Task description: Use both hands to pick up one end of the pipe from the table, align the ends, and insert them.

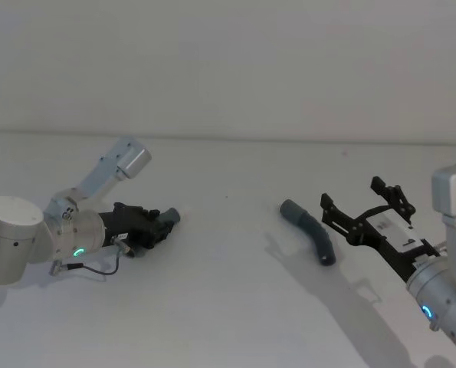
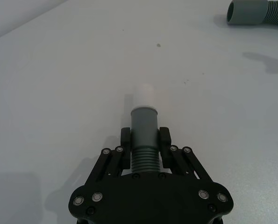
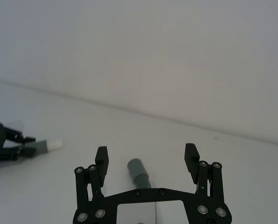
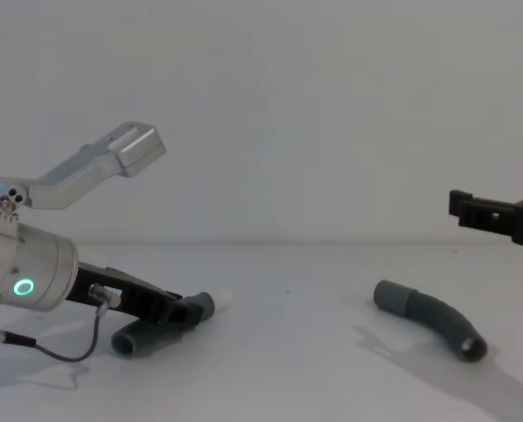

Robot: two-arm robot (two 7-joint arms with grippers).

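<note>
While in left hand (image 2: 145, 139) — white-tipped pipe (image 2: 144, 121) (low)

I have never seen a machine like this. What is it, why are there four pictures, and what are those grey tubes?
It is a robot with two arms, each ending in a black pincer called a gripper. One picture comes from a camera on its head, one from its chest, and one from each wrist, looking out along the pincer. On the white table are two ribbed grey hose pieces meant to plug together. The left gripper is shut on the white-tipped piece. The right gripper is open, poised near the cuffed piece, which lies free on the table.
</note>
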